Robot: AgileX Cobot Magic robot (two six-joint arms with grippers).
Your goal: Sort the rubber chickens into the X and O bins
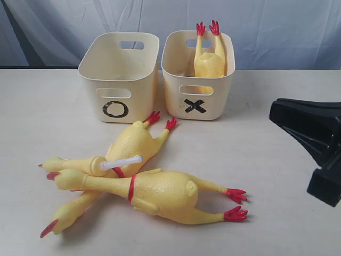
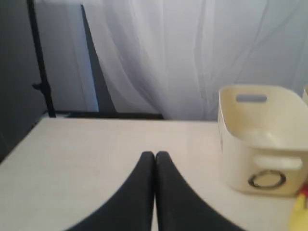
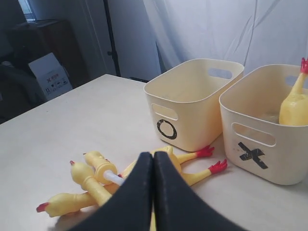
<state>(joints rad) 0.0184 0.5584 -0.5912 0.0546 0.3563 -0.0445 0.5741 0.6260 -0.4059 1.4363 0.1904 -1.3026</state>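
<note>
The exterior view shows one chicken (image 1: 209, 63) standing feet-up in the X bin (image 1: 218, 104), with the O bin (image 1: 141, 101) just left of it. Nearer, a pile of chickens (image 1: 160, 192) lies crossed on the table (image 1: 277, 202). Only the wrist views show that the left gripper (image 2: 154, 155) and right gripper (image 3: 153, 156) have their jaws pressed together, holding nothing.

Frontal overview (wrists share O bin (image 1: 141, 100))

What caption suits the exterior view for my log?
Rubber chickens lie piled on the table before the O bin and X bin; one more chicken stands feet-up in the X bin.
</note>
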